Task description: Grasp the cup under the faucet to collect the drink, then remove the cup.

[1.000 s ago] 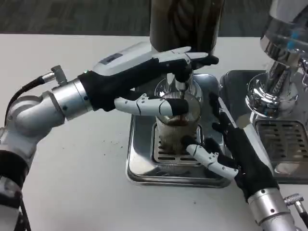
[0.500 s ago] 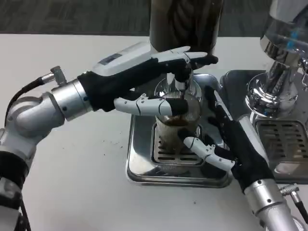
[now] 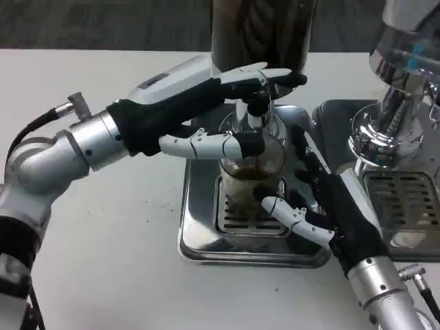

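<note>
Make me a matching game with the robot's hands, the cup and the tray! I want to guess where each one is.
Things:
1. left hand
2. right hand
3. cup
4. drip tray

Places:
A. stands on the tray's grate, under the faucet
B. lies flat on the white table
C. reaches in from the picture's left, fingers at the faucet, above the cup
D. at the cup's lower right side

Pairs: 1-C, 2-D, 3-A, 4-B

One camera — the head view — looks steeply down and forward from above the white table [image 3: 103, 261], close in; the left forearm [image 3: 62, 151] enters from the picture's left, the right forearm [image 3: 385, 295] from lower right.
</note>
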Available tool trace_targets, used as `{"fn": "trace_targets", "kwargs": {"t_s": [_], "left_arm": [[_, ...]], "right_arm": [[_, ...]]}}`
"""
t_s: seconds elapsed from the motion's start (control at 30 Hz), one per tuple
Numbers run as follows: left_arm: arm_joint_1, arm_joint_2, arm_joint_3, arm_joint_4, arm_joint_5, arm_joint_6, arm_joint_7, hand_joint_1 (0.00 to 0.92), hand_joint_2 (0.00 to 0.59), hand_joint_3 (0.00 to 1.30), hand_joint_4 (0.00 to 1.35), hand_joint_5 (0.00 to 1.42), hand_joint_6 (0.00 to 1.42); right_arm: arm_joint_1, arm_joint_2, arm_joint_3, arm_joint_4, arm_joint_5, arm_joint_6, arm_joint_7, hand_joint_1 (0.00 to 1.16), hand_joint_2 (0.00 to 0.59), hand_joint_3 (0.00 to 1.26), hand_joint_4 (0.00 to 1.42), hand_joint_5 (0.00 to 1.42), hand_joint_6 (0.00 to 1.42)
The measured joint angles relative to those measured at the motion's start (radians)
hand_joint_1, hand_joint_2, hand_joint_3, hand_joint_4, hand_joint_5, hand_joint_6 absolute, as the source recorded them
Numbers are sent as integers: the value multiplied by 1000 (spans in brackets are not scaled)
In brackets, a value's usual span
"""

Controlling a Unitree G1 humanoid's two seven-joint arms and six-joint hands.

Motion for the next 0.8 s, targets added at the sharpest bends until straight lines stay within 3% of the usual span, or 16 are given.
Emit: {"fn": "trace_targets", "kwargs": {"t_s": [0.8], "left_arm": [[1,-24,58,0,-72,61,-87,0,145,140,36,31,21]], "right_arm": [[-22,15,2,13,0,0,4,575,250,0,0,5,95]]}}
